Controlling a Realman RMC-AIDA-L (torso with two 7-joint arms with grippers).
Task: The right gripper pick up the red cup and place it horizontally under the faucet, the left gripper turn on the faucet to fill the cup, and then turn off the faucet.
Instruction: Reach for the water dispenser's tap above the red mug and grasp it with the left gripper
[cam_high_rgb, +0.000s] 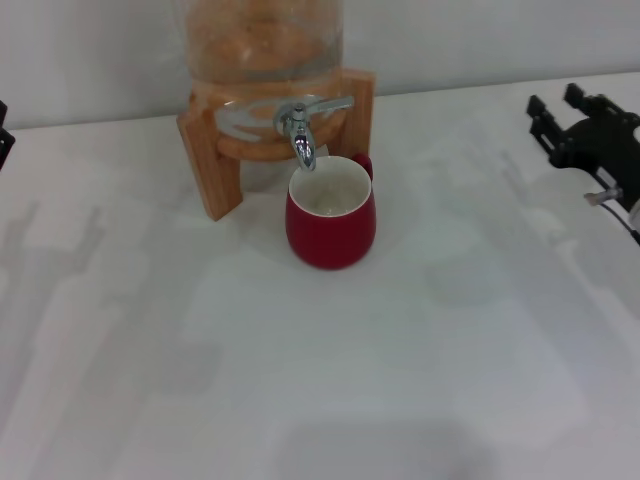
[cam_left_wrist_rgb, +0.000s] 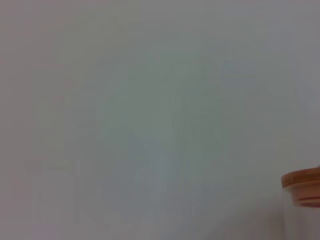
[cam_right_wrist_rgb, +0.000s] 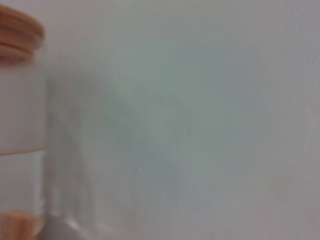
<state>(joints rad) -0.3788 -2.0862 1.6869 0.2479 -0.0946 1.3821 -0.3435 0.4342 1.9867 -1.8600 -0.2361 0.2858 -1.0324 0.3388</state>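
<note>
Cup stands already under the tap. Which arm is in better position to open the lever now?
Probably right. The red cup stands upright under the faucet. The lever points to the robot's right, where the right tool hangs. The left tool barely shows at the edge, yet the task assigns it the lever.

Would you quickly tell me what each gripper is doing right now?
Left gripper: barely in view at the table's left edge, holding nothing visible.
Right gripper: open and empty, far right of the red cup.

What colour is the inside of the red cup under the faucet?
White, seen best in the head view: the red cup stands upright beneath the faucet.
</note>
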